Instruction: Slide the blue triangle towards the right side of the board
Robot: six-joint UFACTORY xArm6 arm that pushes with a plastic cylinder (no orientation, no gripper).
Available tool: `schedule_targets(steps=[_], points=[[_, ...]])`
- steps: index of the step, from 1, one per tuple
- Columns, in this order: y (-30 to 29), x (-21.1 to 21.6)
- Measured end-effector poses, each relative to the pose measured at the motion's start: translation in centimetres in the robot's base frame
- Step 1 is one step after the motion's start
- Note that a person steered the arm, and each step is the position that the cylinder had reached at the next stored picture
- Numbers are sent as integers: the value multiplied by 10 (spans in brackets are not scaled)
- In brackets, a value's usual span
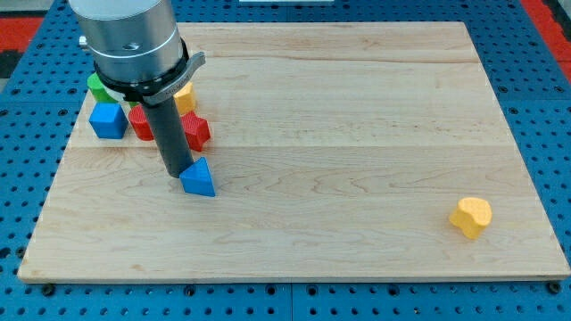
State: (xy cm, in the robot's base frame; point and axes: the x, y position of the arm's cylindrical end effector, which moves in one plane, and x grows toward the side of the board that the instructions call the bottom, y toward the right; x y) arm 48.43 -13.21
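My tip (173, 173), a bare rod with no jaws, touched the blue triangle (198, 177) on its left, left of board (357, 107) centre. Judged light, rigid, prone to pivoting; push its left face centrally.

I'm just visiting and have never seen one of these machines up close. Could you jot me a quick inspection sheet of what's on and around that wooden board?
Surface: wooden board, light, lying on a blue perforated base.
Job's things: blue triangle, left of centre; my tip sits right against its left side.
Clutter: blue cube, green block, red block, another red block and yellow block clustered at upper left, partly hidden by the arm; yellow heart alone at lower right.
Gripper: none fitted; a dark rod only.
Cables: nothing seen.
Surroundings: red patches at the view's top corners.
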Motion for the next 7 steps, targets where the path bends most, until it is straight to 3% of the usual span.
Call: schedule_targets(steps=[2,7], points=[[-44,3],[-76,7]])
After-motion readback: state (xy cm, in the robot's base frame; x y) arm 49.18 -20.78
